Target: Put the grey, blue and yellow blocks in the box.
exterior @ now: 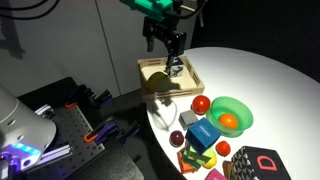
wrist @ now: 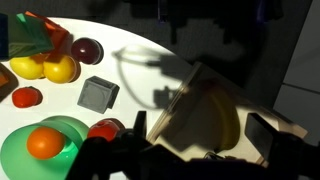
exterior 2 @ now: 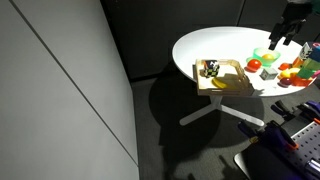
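Note:
My gripper (exterior: 168,47) hangs open and empty above the wooden box (exterior: 186,84) at the table's edge; in the wrist view its fingers (wrist: 200,140) straddle the box (wrist: 175,110). A yellow rounded piece (wrist: 230,118) lies inside the box, also seen in an exterior view (exterior 2: 230,84), beside a small dark speckled object (exterior 2: 210,69). The grey block (wrist: 98,94) lies on the white table outside the box, also in an exterior view (exterior: 190,117). The blue block (exterior: 203,133) lies farther out among the toys.
A green bowl (exterior: 240,105) holding an orange (wrist: 45,142) stands near the grey block. Red tomatoes (wrist: 27,96), yellow lemons (wrist: 45,68), a dark plum (wrist: 87,50) and coloured toys (exterior: 195,158) crowd that side. The round table's edge (exterior 2: 185,60) runs beside the box.

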`<state>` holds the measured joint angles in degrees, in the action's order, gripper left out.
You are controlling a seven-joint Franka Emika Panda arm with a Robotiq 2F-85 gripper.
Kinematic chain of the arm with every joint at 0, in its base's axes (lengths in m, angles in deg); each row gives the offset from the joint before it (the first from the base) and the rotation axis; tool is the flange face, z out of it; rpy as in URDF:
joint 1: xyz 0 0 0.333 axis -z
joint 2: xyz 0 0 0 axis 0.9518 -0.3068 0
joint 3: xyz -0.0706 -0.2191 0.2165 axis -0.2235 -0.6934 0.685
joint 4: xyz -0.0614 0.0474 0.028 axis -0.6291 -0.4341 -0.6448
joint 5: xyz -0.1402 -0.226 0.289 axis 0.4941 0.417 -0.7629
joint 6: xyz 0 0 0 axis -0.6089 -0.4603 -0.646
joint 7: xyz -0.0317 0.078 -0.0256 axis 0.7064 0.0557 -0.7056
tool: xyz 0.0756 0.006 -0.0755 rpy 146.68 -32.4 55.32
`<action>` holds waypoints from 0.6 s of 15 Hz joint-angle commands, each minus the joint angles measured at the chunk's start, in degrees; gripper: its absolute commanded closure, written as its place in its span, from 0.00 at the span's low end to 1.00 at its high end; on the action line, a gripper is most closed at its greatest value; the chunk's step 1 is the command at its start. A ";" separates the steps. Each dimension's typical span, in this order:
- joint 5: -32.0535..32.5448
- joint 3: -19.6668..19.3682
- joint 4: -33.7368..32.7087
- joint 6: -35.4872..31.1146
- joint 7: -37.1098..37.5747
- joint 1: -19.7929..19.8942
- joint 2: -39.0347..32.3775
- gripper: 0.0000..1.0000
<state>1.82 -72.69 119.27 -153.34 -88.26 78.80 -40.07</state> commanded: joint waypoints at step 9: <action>1.95 -0.36 -1.42 -8.68 0.55 2.82 -5.61 0.00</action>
<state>1.99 -73.11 119.08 -161.55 -88.30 81.03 -45.23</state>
